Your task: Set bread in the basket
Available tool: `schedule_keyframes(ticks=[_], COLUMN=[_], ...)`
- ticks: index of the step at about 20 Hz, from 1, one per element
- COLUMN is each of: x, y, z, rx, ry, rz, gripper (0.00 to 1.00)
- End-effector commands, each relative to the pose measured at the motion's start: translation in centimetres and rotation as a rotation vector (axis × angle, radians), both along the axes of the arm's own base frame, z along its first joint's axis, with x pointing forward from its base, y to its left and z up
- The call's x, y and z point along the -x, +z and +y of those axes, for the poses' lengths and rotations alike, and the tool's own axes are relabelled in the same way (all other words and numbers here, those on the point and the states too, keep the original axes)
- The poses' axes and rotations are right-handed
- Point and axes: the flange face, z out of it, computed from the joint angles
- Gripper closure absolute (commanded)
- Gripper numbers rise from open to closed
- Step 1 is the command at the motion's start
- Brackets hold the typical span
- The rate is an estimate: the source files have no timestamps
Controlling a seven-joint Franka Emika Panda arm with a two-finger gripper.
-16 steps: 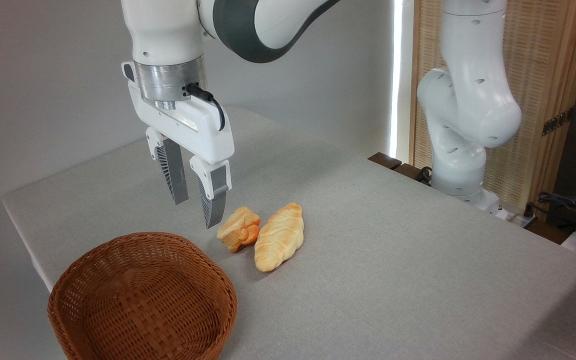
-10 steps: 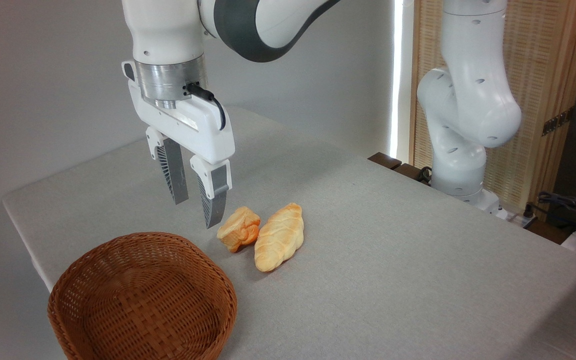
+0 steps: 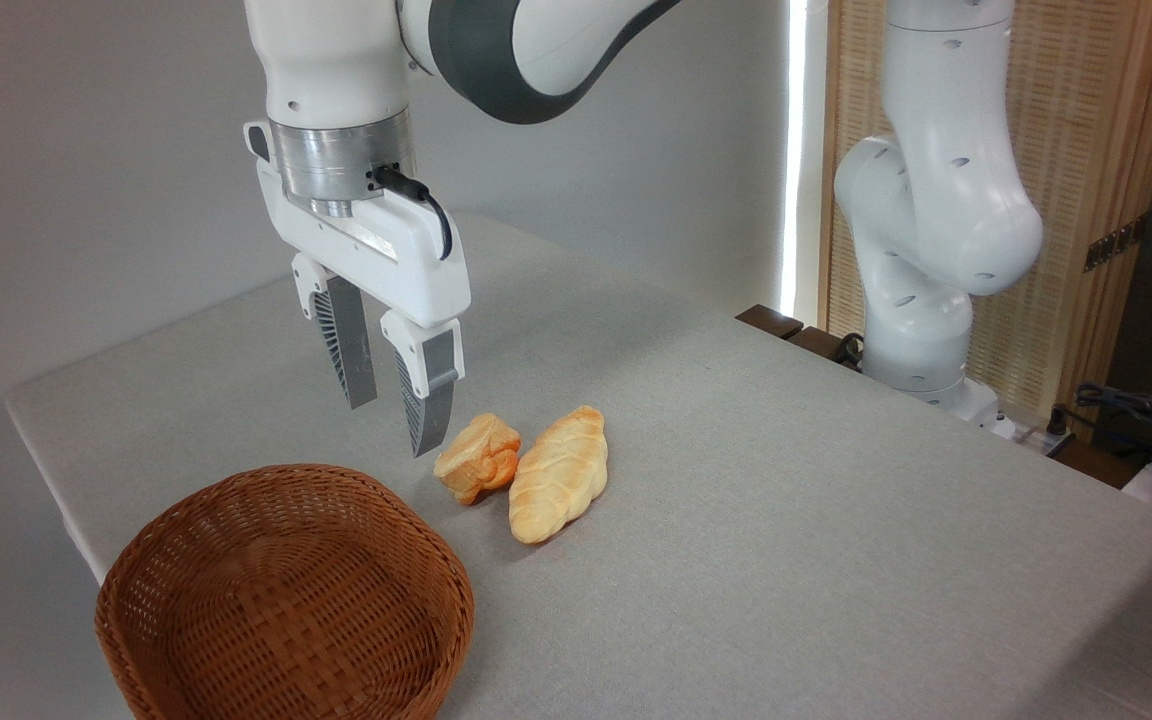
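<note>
Bread [image 3: 477, 458] left of loaf [image 3: 558, 473], touching; basket [image 3: 284, 598] front-left — all on table [image 3: 786, 520].

- The bread [image 3: 477, 457] was golden-orange on its lumpy ridges, with a darker orange underside.
- The braided loaf [image 3: 558, 473] beside it was paler, cream to light gold, with browner tips.
- The basket [image 3: 286, 598] was reddish-brown wicker in a tight woven pattern.
- The surface [image 3: 786, 480] was a plain light grey with a fine fabric-like texture.
- The claw [image 3: 392, 428] had a white body and dark grey ribbed fingers [image 3: 428, 405], below a silver metal ring.
- The arm [image 3: 526, 50] was white with dark grey joint bands.
- The screen [image 3: 1086, 150] behind was pale wood and woven straw.
</note>
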Motion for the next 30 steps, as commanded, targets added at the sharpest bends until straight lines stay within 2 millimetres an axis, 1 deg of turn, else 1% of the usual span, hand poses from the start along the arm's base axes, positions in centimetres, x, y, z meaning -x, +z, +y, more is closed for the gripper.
schedule_keyframes(ticks=[1, 4, 8, 13, 15, 17, 19, 20, 21, 23, 26, 28, 30], x=[0.4, 0.4, 0.8, 1.5, 1.8, 2.5, 3.1, 3.5, 3.7, 4.3, 4.5, 4.8, 4.7], y=[0.3, 0.2, -0.2, -1.5, -2.4, -3.7, -5.0, -5.7, -6.3, -7.7, -8.6, -9.3, -10.1], z=[0.0, 0.0, 0.1, -0.8, -1.2, -2.4, -3.2, -4.0, -4.0, -5.1, -5.3, -6.0, -6.2], rx=[0.01, 0.009, 0.001, -0.006, -0.008, -0.013, -0.018, -0.022, -0.024, -0.028, -0.031, -0.036, -0.043], ry=[0.016, 0.014, 0.006, -0.035, -0.044, -0.068, -0.083, -0.098, -0.101, -0.159, -0.193, -0.219, -0.23], rz=[-0.02, -0.018, 0.026, 0.077, 0.094, 0.117, 0.141, 0.157, 0.169, 0.187, 0.197, 0.211, 0.223], gripper=[0.0, 0.0, 0.0, 0.0, 0.0, 0.0, 0.0, 0.0, 0.0, 0.0, 0.0, 0.0, 0.0])
